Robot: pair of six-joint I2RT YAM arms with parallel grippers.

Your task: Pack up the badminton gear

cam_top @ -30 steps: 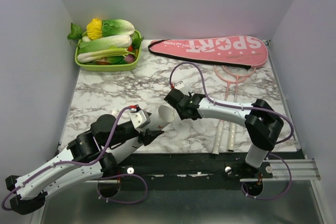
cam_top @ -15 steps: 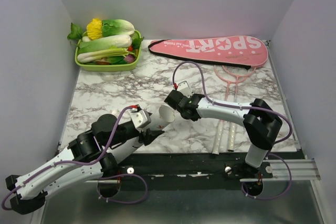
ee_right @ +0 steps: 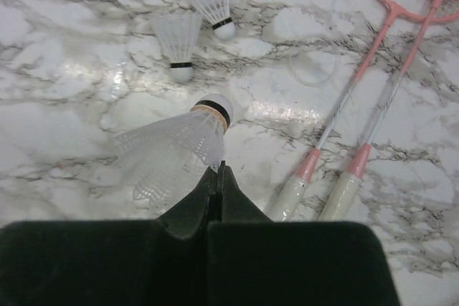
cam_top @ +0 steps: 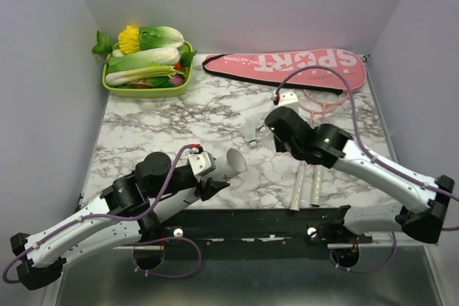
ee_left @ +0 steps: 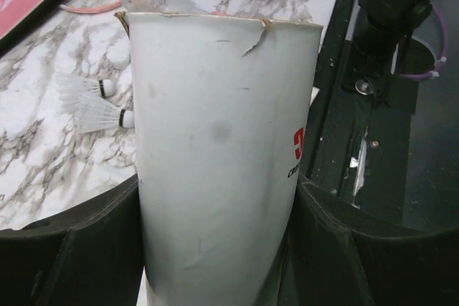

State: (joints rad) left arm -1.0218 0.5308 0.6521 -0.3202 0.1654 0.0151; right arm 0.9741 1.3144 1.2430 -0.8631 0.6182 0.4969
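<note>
The left tool (ee_left: 217,198), spread wide, clamps the white tube (ee_left: 219,105), torn-rimmed mouth pointing away; its contents cannot be told, and its red logo is cut off. The right tool (ee_right: 219,177) is closed tight, pinching the skirt of a shuttlecock (ee_right: 176,152) over the desk (ee_right: 64,105); 2 more shuttlecocks (ee_right: 178,41) lie beyond, beside 2 pink rackets (ee_right: 344,127). The overhead view shows the pink cover (cam_top: 287,62) lettered "SPORT" and, alone among the views, the green tray (cam_top: 143,92) holding leafy vegetables (cam_top: 147,59).

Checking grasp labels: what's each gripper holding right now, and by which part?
Left gripper: white tube, clamped across its side wall below the open rim. Right gripper: shuttlecock, pinched by the feather skirt, cork end free.
</note>
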